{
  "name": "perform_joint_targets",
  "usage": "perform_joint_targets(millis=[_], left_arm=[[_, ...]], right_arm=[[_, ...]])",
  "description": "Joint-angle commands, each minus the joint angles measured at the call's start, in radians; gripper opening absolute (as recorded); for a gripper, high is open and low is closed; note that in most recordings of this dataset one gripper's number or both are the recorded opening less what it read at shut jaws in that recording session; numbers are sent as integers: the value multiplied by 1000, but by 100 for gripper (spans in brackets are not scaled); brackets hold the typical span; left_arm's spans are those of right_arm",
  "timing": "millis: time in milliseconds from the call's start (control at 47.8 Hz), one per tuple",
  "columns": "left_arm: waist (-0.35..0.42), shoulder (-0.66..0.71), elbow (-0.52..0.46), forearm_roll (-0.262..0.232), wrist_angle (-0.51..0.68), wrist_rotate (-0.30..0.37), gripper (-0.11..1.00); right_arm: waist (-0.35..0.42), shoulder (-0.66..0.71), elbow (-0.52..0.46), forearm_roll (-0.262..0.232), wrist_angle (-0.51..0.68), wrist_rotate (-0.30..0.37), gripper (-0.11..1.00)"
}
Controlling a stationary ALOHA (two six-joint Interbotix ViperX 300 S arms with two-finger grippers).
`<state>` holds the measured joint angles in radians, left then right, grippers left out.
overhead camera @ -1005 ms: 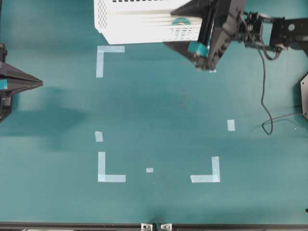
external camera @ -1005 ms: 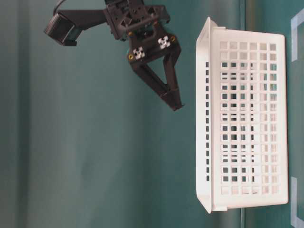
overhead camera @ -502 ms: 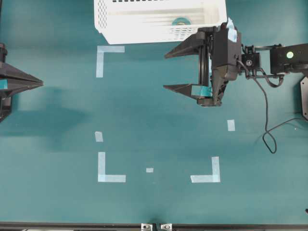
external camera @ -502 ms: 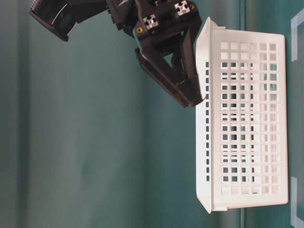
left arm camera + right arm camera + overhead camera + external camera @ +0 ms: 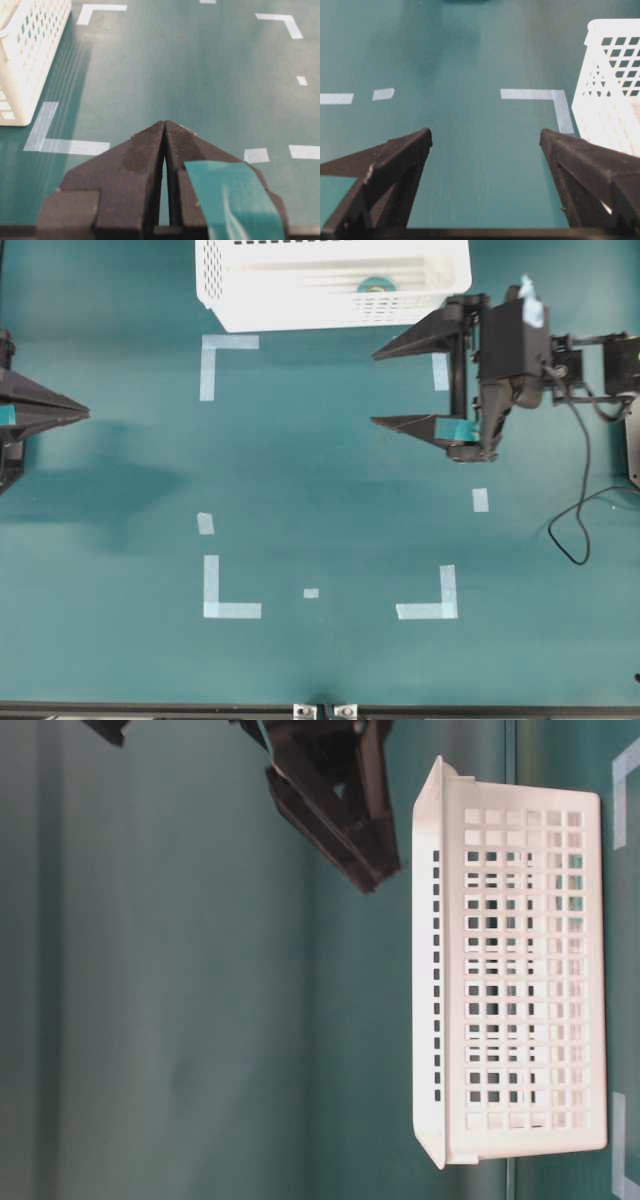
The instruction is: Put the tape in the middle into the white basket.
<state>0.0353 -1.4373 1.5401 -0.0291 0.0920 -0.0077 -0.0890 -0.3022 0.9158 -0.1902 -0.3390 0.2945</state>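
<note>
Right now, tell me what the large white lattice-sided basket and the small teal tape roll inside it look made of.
The white basket: apparently moulded plastic, smooth with a slight sheen and uniform square perforations. The tape roll: teal band around a paler ring, perhaps cardboard; too small to confirm.

The overhead view looks straight down on the whole teal table (image 5: 330,490), from far. The table-level view stands low and near, turned on its side, facing the lattice wall of the large white plastic basket (image 5: 520,990). Each wrist view looks forward over its own black fingers, close to the table. All four views share this basket (image 5: 330,285).
</note>
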Motion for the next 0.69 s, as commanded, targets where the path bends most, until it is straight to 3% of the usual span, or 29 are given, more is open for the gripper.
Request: perform_joint_targets(millis=[0,272,670], left_arm=[[5,8,-11,2,-9,0,-11],[5,8,-11,2,-9,0,-11],[5,8,-11,2,-8,0,-11]], right_arm=[[2,-37,5,-2,17,-2,99],[2,-104,34,-3,109,-2,99],[2,-252,141,-3,112,0,99]])
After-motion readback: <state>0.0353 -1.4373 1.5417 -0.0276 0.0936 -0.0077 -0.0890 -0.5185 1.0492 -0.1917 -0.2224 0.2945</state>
